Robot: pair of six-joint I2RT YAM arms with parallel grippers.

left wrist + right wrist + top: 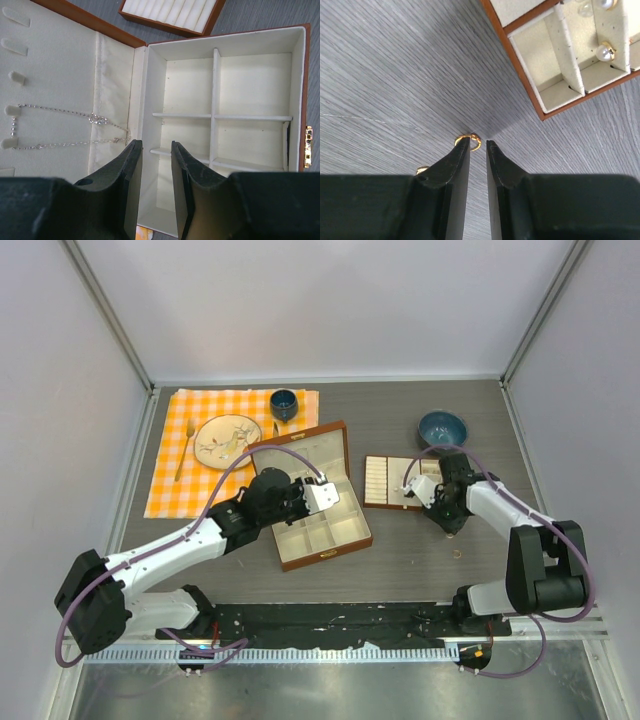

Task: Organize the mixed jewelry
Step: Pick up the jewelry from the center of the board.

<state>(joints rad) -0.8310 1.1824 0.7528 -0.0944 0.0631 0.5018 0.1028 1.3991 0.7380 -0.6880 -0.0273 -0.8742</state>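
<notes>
Item: gold ring (476,141), on surface (380,75) just off ring tray (520,72) corner. My right pincer (478,145) narrowly apart, empty, ring at one tip. Best: I centre it, close slowly.

Left hand (312,505) over the open box (330,555); right hand (452,528) beside tray (382,482).

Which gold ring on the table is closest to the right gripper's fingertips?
The small gold ring at the mouth of the jaws; the other gold ring peeks out nearer the table's front edge.

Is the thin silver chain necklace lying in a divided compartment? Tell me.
No, the thin silver chain necklace lies across the cream lid lining.
</notes>
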